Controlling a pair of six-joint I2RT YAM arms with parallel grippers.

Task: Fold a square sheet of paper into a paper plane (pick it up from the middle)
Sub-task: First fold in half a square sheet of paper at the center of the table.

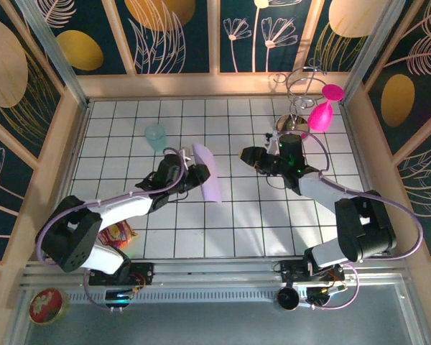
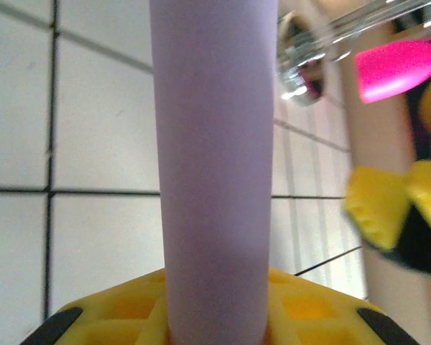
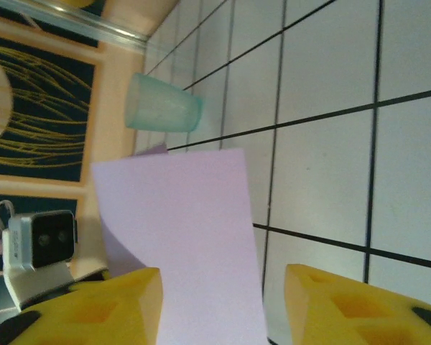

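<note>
The square sheet of paper (image 1: 207, 172) was pale lilac, plain and unmarked. From above it showed as a narrow, long shape just left of the table's centre, running from 11 o'clock to 5 o'clock. The left gripper (image 1: 198, 173) pinched it at its 9 o'clock side, about mid-length. Close up, the sheet (image 2: 215, 165) rose as a smooth, curved band. From the opposite side, the sheet (image 3: 179, 237) showed a broad face, with a second layer's edge peeking out at 11 o'clock.

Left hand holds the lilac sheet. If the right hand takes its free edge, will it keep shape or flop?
The sheet probably flexes easily: it bows into a curve above the left hand. It looks very light, held up by the left hand alone. The smooth face may slip in the open right hand.
</note>
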